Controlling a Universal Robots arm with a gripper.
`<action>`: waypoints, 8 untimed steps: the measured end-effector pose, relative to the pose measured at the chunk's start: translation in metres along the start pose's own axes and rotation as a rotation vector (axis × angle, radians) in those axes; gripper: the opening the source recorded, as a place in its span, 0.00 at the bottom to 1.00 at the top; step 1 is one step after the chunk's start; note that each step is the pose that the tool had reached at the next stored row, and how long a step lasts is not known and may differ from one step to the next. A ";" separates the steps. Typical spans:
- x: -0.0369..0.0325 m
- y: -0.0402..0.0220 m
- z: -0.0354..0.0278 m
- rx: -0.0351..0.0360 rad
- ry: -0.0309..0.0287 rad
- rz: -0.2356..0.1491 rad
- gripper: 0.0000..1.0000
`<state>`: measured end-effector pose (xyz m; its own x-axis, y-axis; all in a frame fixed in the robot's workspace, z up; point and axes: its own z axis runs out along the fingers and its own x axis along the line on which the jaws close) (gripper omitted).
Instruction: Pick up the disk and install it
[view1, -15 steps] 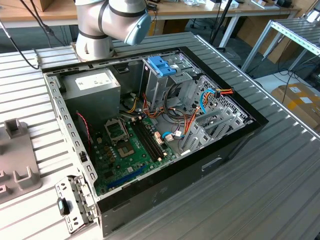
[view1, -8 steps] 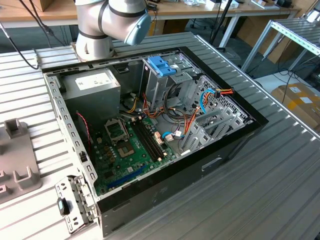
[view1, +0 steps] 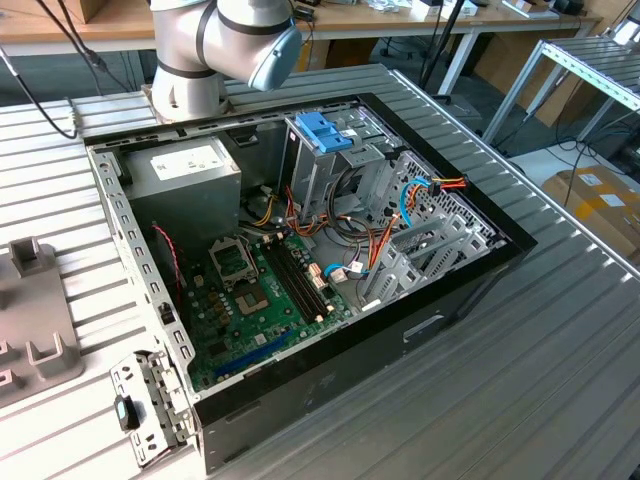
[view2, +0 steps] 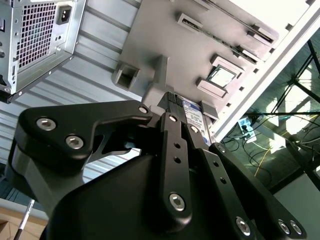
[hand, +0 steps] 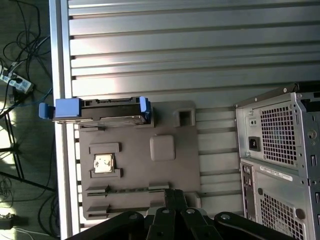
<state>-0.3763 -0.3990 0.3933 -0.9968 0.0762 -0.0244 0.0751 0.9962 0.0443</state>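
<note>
Disk (hand: 107, 111) stands on edge in the gray fixture (hand: 165, 170), label (view2: 192, 114) unreadable; end effector (hand: 175, 194) closed empty, off it.

The open black metal computer case (view1: 330, 388) is lying on the ribbed grey metal table (view1: 560, 380). The flat grey plastic fixture tray (view1: 50, 350) is sitting just beside it, at the exterior view's left. The dark rectangular blue-framed disk (hand: 100, 111) is standing on edge along one end of the tray.
</note>
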 end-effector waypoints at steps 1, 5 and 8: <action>0.0003 0.0000 0.0001 -0.0001 -0.0001 0.000 0.11; 0.0016 -0.0001 0.0000 0.0000 -0.0001 0.000 0.11; 0.0025 -0.0002 -0.0001 0.0000 0.0000 0.000 0.11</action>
<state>-0.3787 -0.3989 0.3933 -0.9968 0.0762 -0.0244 0.0751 0.9962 0.0443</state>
